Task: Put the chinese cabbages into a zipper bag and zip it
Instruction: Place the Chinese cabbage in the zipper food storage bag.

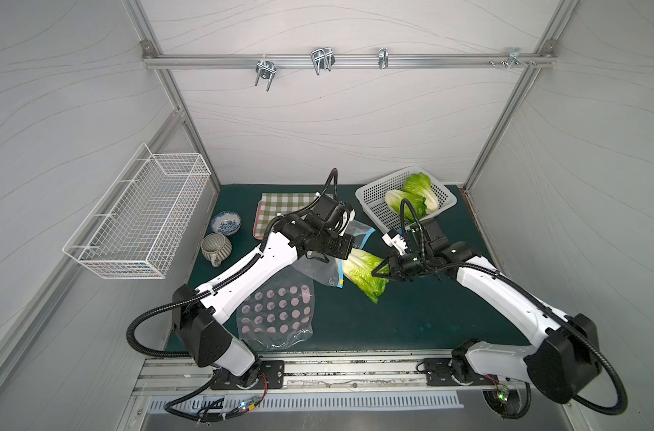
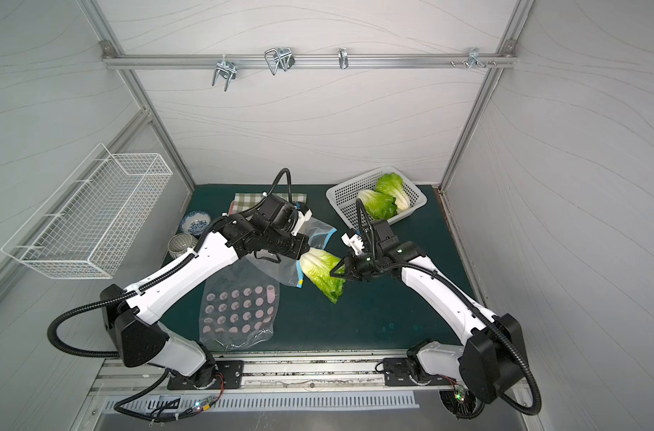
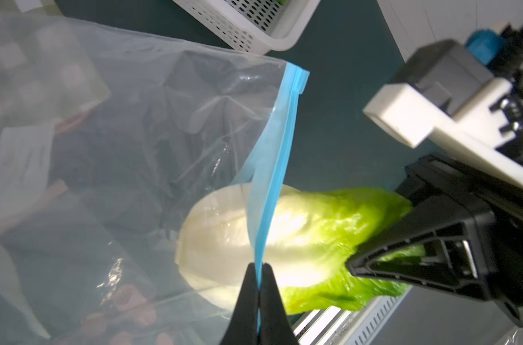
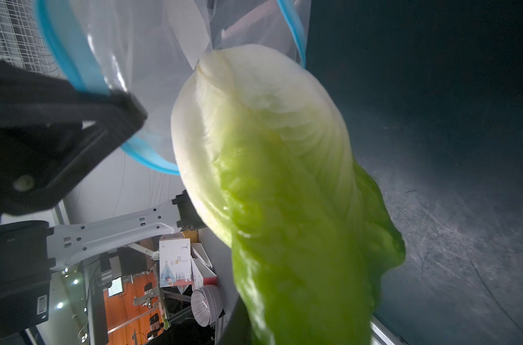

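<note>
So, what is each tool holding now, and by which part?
The left tool pinches the zipper bag by its blue zip edge. The right tool grips one chinese cabbage by its green leafy end.

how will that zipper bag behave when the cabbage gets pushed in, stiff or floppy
Probably floppy: the zipper bag is thin, creased film that sags away from where the left gripper pinches its blue rim. Likely light and slick, so the cabbage held by the right gripper may shove it along rather than slide in.
</note>
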Robot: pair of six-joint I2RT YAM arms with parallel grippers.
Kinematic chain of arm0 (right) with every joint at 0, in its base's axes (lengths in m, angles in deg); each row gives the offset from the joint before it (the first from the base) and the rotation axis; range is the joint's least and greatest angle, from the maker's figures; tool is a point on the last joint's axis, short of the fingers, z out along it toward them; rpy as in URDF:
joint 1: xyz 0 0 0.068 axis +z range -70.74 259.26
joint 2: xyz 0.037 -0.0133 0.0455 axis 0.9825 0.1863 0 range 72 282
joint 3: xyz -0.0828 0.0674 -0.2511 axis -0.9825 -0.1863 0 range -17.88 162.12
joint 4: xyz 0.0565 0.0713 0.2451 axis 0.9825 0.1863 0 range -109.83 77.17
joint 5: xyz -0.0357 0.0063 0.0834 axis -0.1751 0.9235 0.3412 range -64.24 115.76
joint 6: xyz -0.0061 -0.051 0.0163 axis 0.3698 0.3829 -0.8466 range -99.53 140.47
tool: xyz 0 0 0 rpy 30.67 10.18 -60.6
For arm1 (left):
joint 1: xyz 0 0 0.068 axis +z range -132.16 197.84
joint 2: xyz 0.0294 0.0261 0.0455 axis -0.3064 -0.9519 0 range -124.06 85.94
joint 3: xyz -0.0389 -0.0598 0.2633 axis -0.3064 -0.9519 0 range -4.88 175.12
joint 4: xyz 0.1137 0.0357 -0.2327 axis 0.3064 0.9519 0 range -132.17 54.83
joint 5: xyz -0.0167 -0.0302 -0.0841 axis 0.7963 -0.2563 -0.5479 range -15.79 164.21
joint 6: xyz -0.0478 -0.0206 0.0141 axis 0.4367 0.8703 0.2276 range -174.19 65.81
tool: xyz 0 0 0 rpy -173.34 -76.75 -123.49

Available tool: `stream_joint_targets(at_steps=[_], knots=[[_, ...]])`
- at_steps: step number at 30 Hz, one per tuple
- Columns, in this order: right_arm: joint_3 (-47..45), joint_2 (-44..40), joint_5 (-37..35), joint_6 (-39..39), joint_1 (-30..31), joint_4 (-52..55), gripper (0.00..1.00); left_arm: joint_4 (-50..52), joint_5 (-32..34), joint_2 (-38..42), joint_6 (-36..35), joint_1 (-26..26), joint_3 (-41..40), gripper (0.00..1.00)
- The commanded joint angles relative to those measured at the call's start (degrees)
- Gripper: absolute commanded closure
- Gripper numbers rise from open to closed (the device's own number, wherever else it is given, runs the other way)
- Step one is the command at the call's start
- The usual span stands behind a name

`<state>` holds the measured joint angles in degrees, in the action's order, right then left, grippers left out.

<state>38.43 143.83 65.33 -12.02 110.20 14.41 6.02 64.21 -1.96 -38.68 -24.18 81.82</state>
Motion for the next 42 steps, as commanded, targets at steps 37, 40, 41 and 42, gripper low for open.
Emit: stream_joint_targets(at_steps=[37,40,41,42], knots=[[-11.31,5.63,17.66,-47.04,-5.27,-49.15,0.97,-1.95,-6.66,2.07,4.35,-3.84,-3.66,1.00],[-12.11,5.02,17.62,-53.02,-5.50,-56.69,0.98,-2.77,-7.14,2.75,4.96,-3.79,-5.72,1.00],[-12.40,5.06,17.64,-55.83,-5.43,-59.93,0.97,-2.92,-7.23,2.78,5.06,-3.78,-6.20,1.00],[-12.77,5.07,17.12,-58.30,-5.44,-62.94,0.98,-3.05,-7.50,2.66,5.22,-3.81,-6.35,1.00]])
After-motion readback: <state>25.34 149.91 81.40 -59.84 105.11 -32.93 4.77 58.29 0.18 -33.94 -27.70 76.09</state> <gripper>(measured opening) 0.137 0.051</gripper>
